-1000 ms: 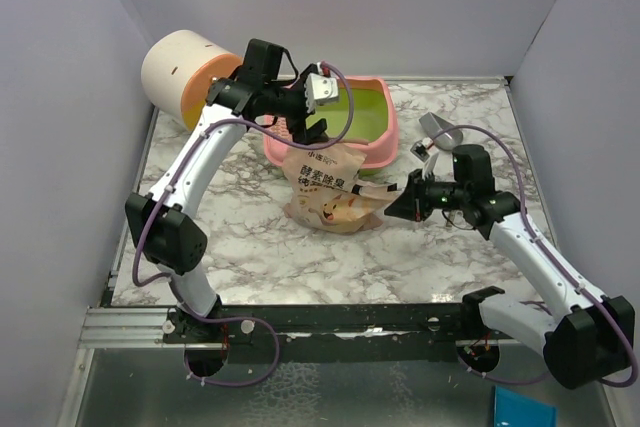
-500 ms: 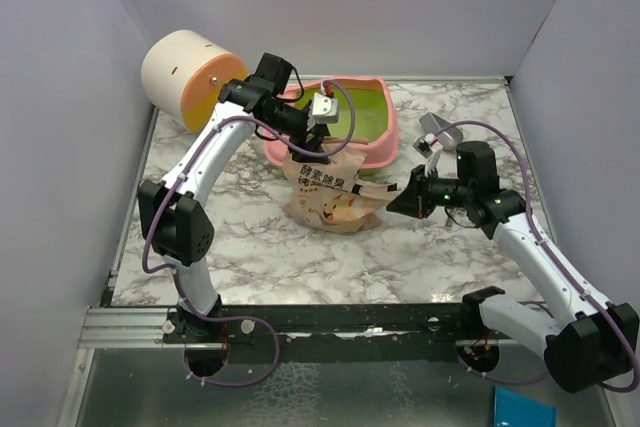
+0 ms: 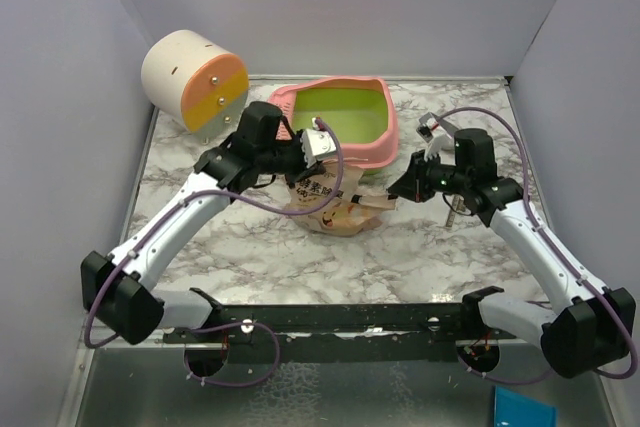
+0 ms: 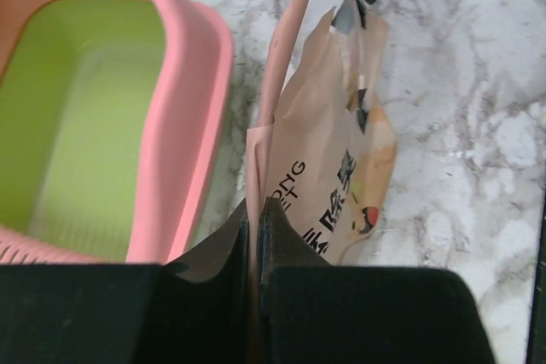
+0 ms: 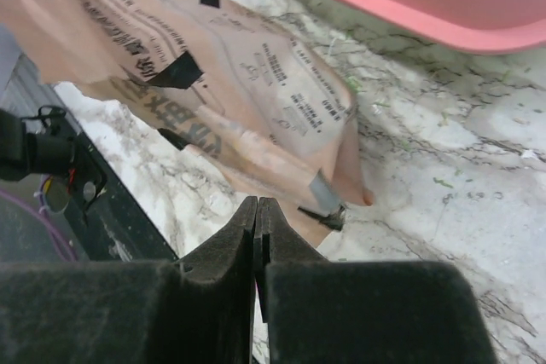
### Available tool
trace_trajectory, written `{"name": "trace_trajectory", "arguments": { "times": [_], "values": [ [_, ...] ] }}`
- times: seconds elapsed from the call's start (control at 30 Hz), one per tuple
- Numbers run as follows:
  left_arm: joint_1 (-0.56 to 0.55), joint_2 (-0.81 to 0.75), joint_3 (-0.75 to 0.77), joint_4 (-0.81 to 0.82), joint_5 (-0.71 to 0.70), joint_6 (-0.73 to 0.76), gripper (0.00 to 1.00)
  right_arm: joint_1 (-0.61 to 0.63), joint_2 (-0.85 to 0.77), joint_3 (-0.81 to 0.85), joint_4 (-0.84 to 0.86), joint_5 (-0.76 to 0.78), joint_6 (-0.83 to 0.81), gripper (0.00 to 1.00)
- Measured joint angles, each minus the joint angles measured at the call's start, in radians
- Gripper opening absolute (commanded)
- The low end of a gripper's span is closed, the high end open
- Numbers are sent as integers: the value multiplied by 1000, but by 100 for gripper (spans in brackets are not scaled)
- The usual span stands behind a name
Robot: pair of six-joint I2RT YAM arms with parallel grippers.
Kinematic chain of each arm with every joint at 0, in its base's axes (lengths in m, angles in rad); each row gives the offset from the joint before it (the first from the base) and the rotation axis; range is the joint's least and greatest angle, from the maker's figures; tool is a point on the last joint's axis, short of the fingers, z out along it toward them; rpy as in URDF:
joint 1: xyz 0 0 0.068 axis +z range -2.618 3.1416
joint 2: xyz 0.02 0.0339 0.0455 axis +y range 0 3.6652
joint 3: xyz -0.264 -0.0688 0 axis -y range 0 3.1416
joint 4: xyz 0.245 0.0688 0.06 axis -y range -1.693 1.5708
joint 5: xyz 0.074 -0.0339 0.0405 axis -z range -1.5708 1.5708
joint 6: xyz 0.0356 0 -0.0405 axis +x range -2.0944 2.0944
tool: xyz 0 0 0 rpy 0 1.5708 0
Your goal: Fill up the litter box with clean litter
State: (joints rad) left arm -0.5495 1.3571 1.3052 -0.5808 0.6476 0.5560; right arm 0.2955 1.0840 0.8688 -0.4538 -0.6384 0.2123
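Observation:
The pink litter box [image 3: 385, 147] with its lime-green basin stands at the back centre; its rim [image 4: 192, 117] is beside my left gripper and fills the right wrist view's top [image 5: 426, 6]. No clean litter is in view. In front of the box lies a beige printed pouch [image 3: 328, 209]. My left gripper [image 3: 300, 167] is shut on the pouch's pink top edge [image 4: 281, 57], which runs in between the jaws [image 4: 254, 210]. The right gripper [image 3: 397, 190] is shut at the pouch's right corner, its tips [image 5: 257, 204] on the lower edge of the pouch [image 5: 256, 91].
A cream-and-orange cylinder [image 3: 195, 77] lies at the back left corner. A grey scoop [image 3: 435, 130] rests on the marble right of the box, behind my right arm. Grey walls close in the table on three sides.
My left arm swung down from over the litter box to the pouch's top edge and its jaws went from open to shut on it. The right gripper kept to the pouch's corner.

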Motion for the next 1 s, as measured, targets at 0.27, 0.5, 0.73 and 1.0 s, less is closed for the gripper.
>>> {"name": "trace_trajectory", "arguments": {
  "times": [0.27,0.5,0.73,1.0],
  "values": [
    [-63,-214,-375,498,-279,-149,0,0,42,18,49,158,71,37],
    [-117,-313,-594,832,-416,-148,0,0,96,35,96,378,152,49],
    [-134,-328,-650,968,-444,-133,0,0,264,162,104,579,199,54],
    [-140,-328,-692,1051,-457,-132,0,-166,393,200,123,615,306,53]
  ]
}}
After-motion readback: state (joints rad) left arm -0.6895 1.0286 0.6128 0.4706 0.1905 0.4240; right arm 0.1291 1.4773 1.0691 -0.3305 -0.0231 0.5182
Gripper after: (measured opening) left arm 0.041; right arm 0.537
